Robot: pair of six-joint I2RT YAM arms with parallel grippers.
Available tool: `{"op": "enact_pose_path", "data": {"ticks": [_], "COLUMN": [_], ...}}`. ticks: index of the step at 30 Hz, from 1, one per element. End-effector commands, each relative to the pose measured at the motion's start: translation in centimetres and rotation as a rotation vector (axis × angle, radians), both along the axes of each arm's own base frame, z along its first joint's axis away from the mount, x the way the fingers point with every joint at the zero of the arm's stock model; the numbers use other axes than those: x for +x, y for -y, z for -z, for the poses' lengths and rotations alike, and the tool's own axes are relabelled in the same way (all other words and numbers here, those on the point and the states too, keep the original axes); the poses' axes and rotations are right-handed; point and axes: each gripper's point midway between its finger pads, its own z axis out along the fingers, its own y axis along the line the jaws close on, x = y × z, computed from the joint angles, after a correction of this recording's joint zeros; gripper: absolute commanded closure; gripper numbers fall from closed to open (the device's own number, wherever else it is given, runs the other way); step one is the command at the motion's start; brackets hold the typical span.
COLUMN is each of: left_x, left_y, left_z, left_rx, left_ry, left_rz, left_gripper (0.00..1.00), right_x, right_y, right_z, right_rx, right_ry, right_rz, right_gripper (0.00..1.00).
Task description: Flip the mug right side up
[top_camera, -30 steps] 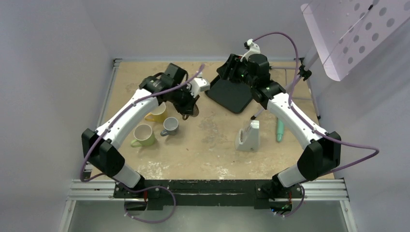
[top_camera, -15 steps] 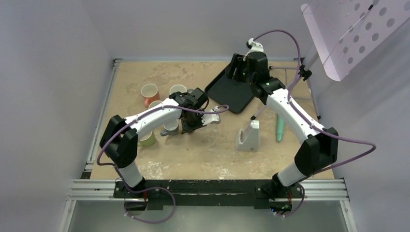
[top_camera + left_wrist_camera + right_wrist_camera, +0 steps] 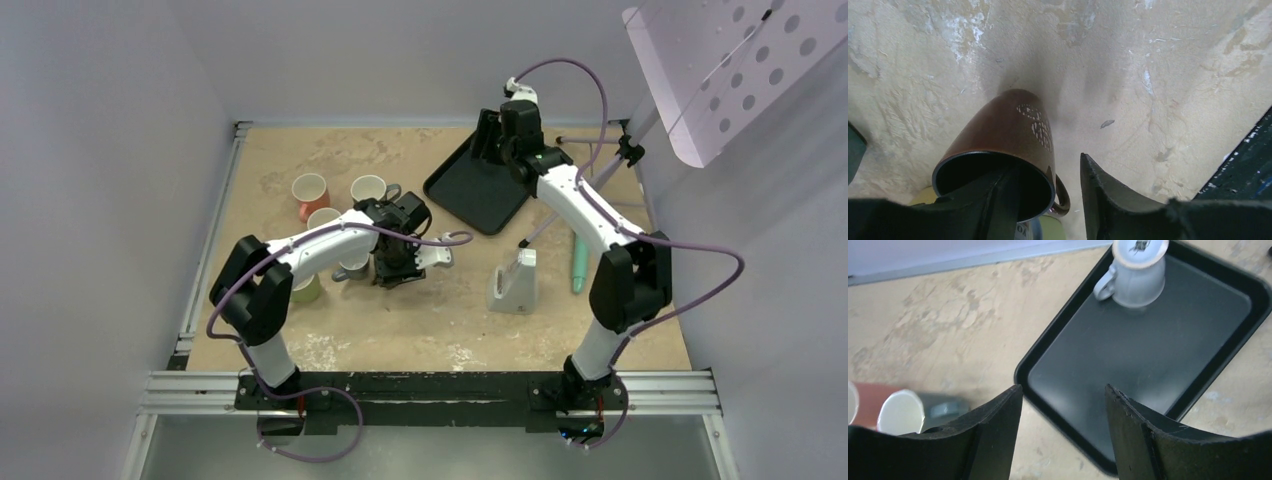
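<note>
A brown mug stands on its base on the table with its mouth toward the left wrist camera; it also shows under the wrist in the top view. My left gripper is open. One finger is inside the mug's mouth, and the other finger stands outside, apart from the wall, with the handle between. My right gripper is open and empty above the black tray. A pale mug sits on the tray, its flat end up.
A red mug, a white mug, a yellow mug, a grey mug and a green mug crowd the left arm. A grey stand and a teal pen lie right of centre.
The left arm carried the brown mug from the back toward the table's middle and set it down; its fingers have parted. The right arm swung back over the tray.
</note>
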Motion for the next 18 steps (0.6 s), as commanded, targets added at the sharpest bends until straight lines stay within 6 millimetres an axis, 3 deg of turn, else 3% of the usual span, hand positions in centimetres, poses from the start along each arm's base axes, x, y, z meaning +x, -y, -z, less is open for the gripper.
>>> {"op": "enact_pose_path", "data": {"ticks": [1,5,6,7,8,10,14,18], "left_x": [0.2,-0.4,-0.4,-0.6,-0.6,-0.2,0.1,0.0], "left_y": [1.2,1.3,1.3,1.3,1.3,0.7,-0.6,-1.7], "left_z": [-4.2,-8.5,-9.6,-10.6,-11.4,-12.8,-14.0,-13.8], "left_rx": [-0.089,-0.164,-0.192,-0.222,-0.253,-0.311,-0.359,-0.362], "left_ry": [0.004,-0.029,-0.035,-0.045,-0.05,-0.056,-0.052,-0.041], "left_rz": [0.004,-0.026,-0.039,-0.052,-0.068,-0.124,-0.202,-0.228], "left_gripper": [0.44,0.26,0.18,0.16,0.16,0.15,0.15,0.14], "right_x": [4.3,9.1,10.3,11.5,12.2,13.7,15.8,17.5], "right_y": [2.4,4.0,4.3,4.8,5.3,6.0,7.3,8.1], "right_z": [-1.8,0.1,0.9,0.6,2.2,2.8,3.3,3.5], "right_rx": [-0.058,-0.066,-0.069,-0.057,-0.053,-0.008,0.101,0.173], "right_ry": [0.057,0.033,0.02,0.024,-0.012,-0.027,0.007,0.044], "right_rz": [0.102,0.157,0.17,0.188,0.203,0.225,0.27,0.282], "right_gripper": [0.35,0.34,0.34,0.33,0.33,0.33,0.32,0.31]}}
